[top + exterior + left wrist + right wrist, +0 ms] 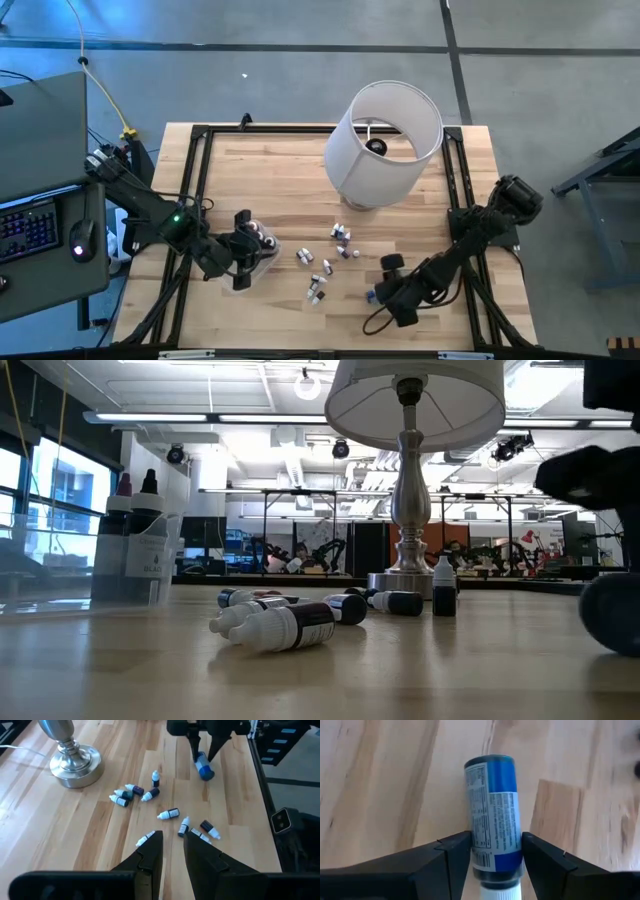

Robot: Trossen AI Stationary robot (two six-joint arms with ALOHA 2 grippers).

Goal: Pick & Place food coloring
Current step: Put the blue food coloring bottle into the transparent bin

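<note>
**Right claw carries the blue bottle**

The right gripper [495, 857] is just over the table, its fingers [452, 852] carrying a blue-labelled food coloring bottle [492, 815] — the pads look pressed to its flanks, seemingly a grip across the narrow body. The other food coloring bottles [330, 258] lie scattered well off toward the left gripper [172, 852], which hangs part-open and empty over the tub [262, 255] — probably the drop spot.

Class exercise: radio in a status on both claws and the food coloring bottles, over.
Right claw carrying the blue bottle just over the table. Left claw empty, over the clear tub. Loose bottles scattered near the lamp.
</note>
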